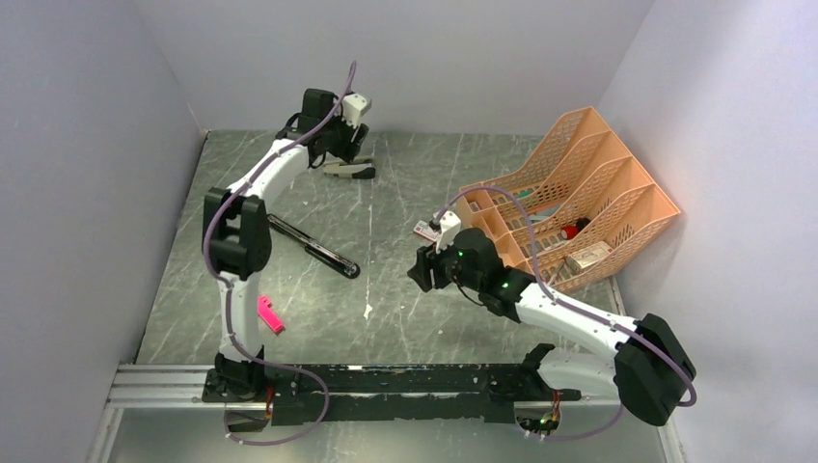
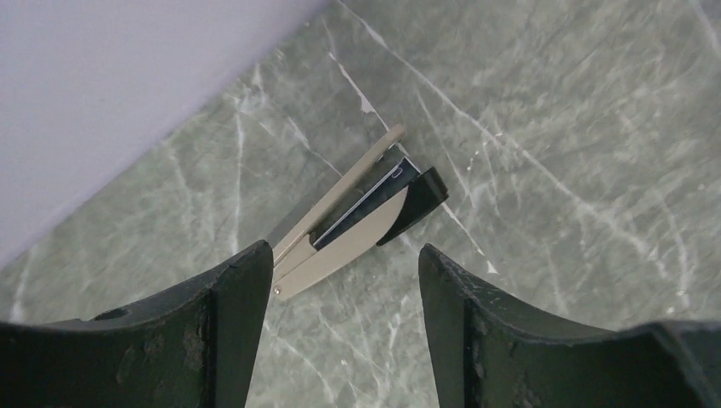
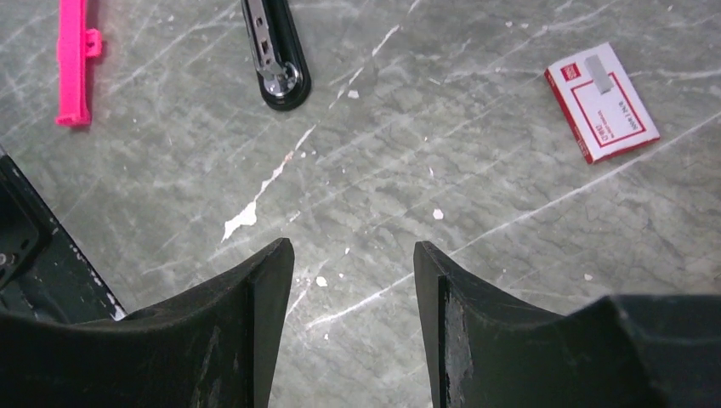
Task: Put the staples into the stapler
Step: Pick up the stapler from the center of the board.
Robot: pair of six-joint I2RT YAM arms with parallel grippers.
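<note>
Judging by how things lie, loading has not begun; picking up a strip and seating it in the rail are both left to do. The veined grey-green table (image 1: 405, 193), matt and chipped white in spots, carries everything. At its right edge leans an orange plastic file rack (image 1: 617, 193) with lattice walls. Left of centre lies the stapler (image 1: 313, 246), glossy black, long and slim, swung open flat with its chrome rail facing up; neither claw touches it. At the far side, the left gripper (image 2: 344, 255) hangs with jaws wide and empty over a beige stapler (image 2: 340, 223) with a black tip. The right gripper (image 3: 353, 248), also spread and holding nothing, hovers mid-table. A pink plastic piece (image 3: 72, 59) lies near the stapler's end. The flat red-and-white box (image 3: 602, 119) sits well apart from the stapler, with the staples (image 3: 602, 72), a short silvery strip, resting on its lid.
</note>
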